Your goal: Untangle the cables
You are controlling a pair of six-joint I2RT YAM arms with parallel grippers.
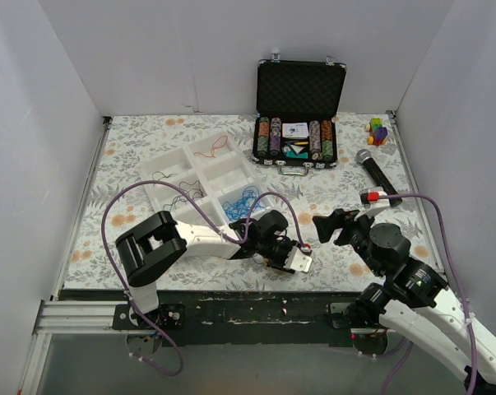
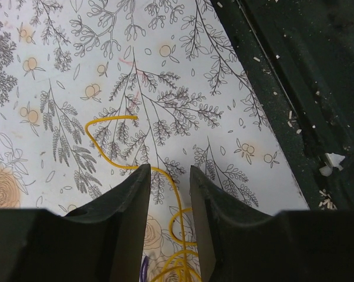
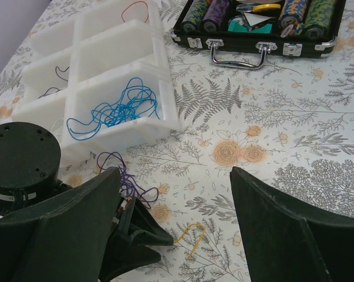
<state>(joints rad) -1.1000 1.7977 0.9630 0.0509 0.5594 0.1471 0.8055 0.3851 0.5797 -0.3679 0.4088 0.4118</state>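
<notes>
Floral cloth (image 1: 149,132) was spread underneath everything, white compartment tray (image 1: 197,173) was set left of centre, black case (image 1: 300,86) was stood open at the far edge, poker chips (image 1: 269,138) were racked inside, microphone (image 1: 377,174) was laid at its right, coloured blocks (image 1: 378,131) were piled in the far corner.

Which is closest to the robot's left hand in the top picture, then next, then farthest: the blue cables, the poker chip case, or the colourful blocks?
From the left hand:
1. blue cables, in the white tray, just behind and left.
2. poker chip case, open, straight back.
3. colourful blocks, far right corner.
</notes>
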